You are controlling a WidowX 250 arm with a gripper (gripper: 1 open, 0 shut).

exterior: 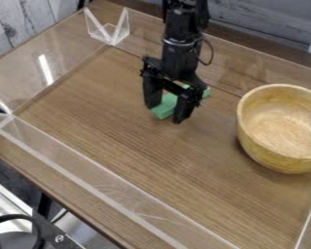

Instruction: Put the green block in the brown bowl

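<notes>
Your wooden table [106,126] sits inside clear walls. Your gripper [169,103] points down, fingers spread either side of the green block [179,100], left of the brown bowl [283,125].

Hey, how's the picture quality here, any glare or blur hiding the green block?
Camera view: soft and low in detail overall; white glare streaks on the clear wall at left; the open gripper covers part of the green block, leaving its near and far ends visible; the bowl is evenly lit and its grain still shows.
</notes>
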